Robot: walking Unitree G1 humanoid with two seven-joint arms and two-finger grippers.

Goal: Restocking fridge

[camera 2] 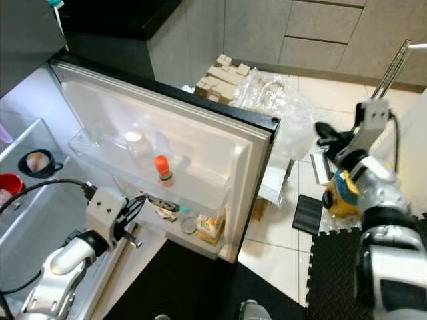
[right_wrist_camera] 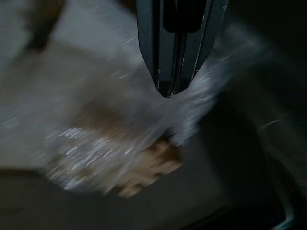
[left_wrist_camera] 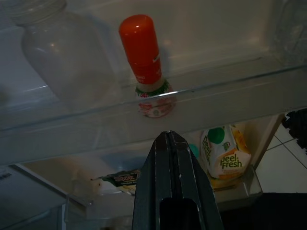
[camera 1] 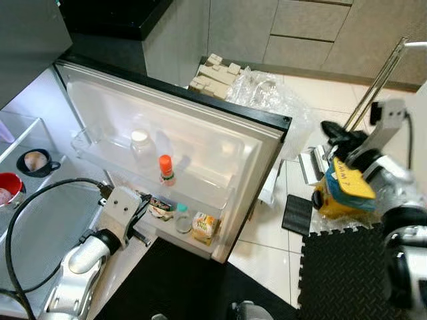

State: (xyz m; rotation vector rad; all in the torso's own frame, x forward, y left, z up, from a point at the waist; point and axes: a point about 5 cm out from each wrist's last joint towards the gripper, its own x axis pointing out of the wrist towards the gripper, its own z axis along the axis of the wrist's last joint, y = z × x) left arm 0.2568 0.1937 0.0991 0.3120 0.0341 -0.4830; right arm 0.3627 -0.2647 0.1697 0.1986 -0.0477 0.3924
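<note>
The fridge door [camera 1: 220, 143] stands wide open. Its upper shelf holds a clear jar with a white lid [camera 1: 140, 143] and an orange-capped bottle [camera 1: 165, 169]. On the lower shelf are a flat packet [camera 1: 160, 207], a small teal-capped bottle [camera 1: 181, 217] and a Peel Fresh juice carton [camera 1: 205, 227]. My left gripper [camera 1: 143, 203] is just in front of the lower shelf by the packet, its fingers [left_wrist_camera: 168, 143] pressed shut and empty. Off to the right, above the floor, my right gripper [camera 1: 331, 130] is shut with nothing in it; its wrist view is blurred.
Inside the fridge at left sit a red bowl [camera 1: 5, 190] and a dark cup [camera 1: 37, 162]. Cardboard pieces [camera 1: 213, 77] and crumpled plastic wrap [camera 1: 267, 93] lie behind the door. A yellow and blue bag [camera 1: 340, 190] rests beside a black foam mat [camera 1: 353, 273].
</note>
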